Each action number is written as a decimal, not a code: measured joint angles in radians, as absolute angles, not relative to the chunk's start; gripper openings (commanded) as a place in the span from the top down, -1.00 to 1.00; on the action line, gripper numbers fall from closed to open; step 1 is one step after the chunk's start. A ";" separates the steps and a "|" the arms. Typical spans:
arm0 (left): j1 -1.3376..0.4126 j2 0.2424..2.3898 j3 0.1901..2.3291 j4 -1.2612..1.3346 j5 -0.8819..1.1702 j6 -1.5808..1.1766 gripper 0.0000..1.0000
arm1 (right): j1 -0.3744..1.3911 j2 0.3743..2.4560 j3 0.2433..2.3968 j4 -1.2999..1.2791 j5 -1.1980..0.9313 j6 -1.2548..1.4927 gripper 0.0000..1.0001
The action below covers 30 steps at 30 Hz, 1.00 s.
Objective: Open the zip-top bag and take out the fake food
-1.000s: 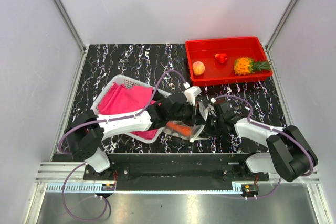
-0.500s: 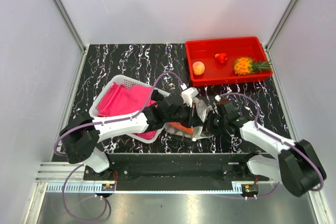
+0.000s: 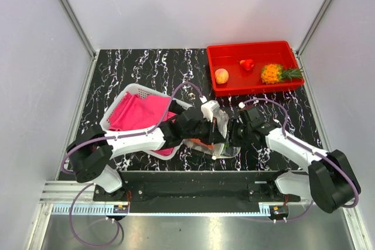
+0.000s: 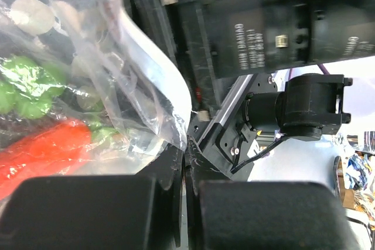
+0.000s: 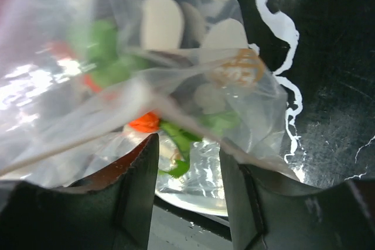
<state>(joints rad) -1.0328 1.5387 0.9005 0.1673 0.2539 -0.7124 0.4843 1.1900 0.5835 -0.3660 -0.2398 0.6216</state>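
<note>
The zip-top bag [image 3: 215, 146] lies at the front middle of the table between my two grippers. It is clear with pale dots and a white zip strip [image 4: 146, 62]. An orange carrot-like piece [image 4: 41, 151] with green leaves is inside it, also seen in the right wrist view [image 5: 143, 122]. My left gripper [image 4: 186, 159] is shut on an edge of the bag [image 4: 117, 103]. My right gripper [image 5: 187, 174] is open, with the bag's film [image 5: 234, 103] lying across its fingertips. A peach fruit [image 3: 221, 76], a red piece [image 3: 247, 64] and a pineapple [image 3: 276, 73] lie in the red tray.
The red tray [image 3: 228, 89] stands at the back right. A white mesh basket [image 3: 120, 100] with pink cloth [image 3: 137, 115] sits left of the bag, under my left arm. The two grippers are close together over the bag.
My right gripper has moved slightly right and a little back, up against the bag. My left gripper has shifted slightly left with the bag's edge in it.
</note>
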 measured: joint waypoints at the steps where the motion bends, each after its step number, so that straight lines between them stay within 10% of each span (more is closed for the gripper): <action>1: -1.033 1.539 0.900 0.167 0.254 -0.713 1.00 | 0.484 1.205 0.583 -0.366 -0.240 0.622 -0.07; 3: -1.033 1.538 0.900 0.168 0.254 -0.713 1.00 | 0.484 1.207 0.579 -0.365 -0.241 0.623 0.06; 7: -1.033 1.538 0.900 0.172 0.255 -0.713 1.00 | 0.484 1.171 0.551 -0.358 -0.247 0.627 1.00; 30: -1.010 1.542 0.923 0.082 0.093 -0.778 1.00 | 0.484 0.737 0.918 -0.743 -0.205 0.654 1.00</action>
<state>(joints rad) -1.0096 1.5417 0.9230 0.0818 0.0925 -0.7784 0.4843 0.7372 0.9180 -0.7429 -0.2047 0.6537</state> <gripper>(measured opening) 0.008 0.007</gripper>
